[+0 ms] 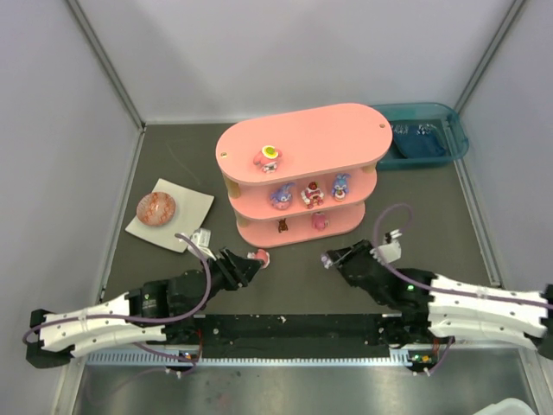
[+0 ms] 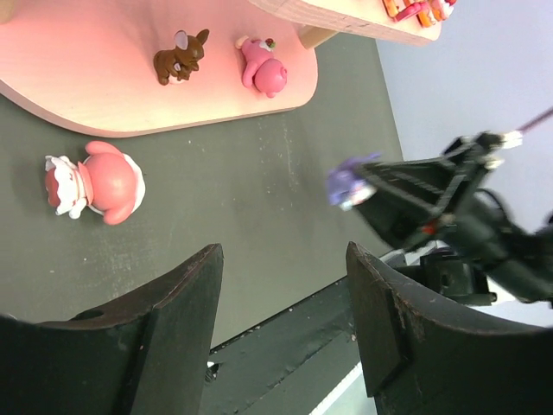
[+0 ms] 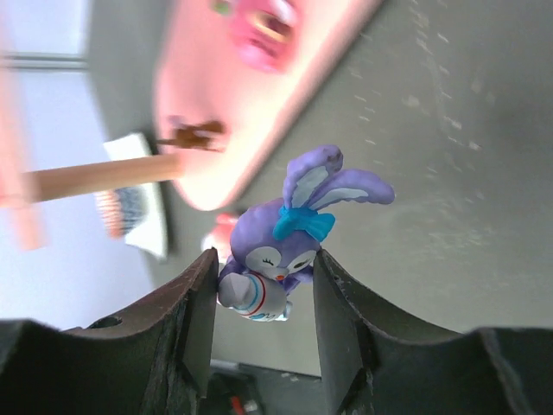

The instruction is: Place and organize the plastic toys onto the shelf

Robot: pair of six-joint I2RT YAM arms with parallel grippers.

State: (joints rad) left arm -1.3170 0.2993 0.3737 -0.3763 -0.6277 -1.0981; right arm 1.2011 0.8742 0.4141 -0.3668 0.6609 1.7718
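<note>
Pink oval shelf (image 1: 302,143) stands far-centre on the dark table (image 1: 432,225), with small figurines (image 1: 313,195) on all three tiers. The left gripper (image 2: 283,259) is spread wide and empty, a pink figurine (image 2: 97,183) lying on the table just beyond it. The right gripper (image 3: 266,268) is clamped on a purple bunny figurine (image 3: 281,238), off the table, near the shelf's front.

Dark table (image 1: 302,281): a teal bin (image 1: 456,130) at its far right corner, and a speckled reddish ball (image 1: 156,208) on a white square plate (image 1: 193,206) at its left side.
</note>
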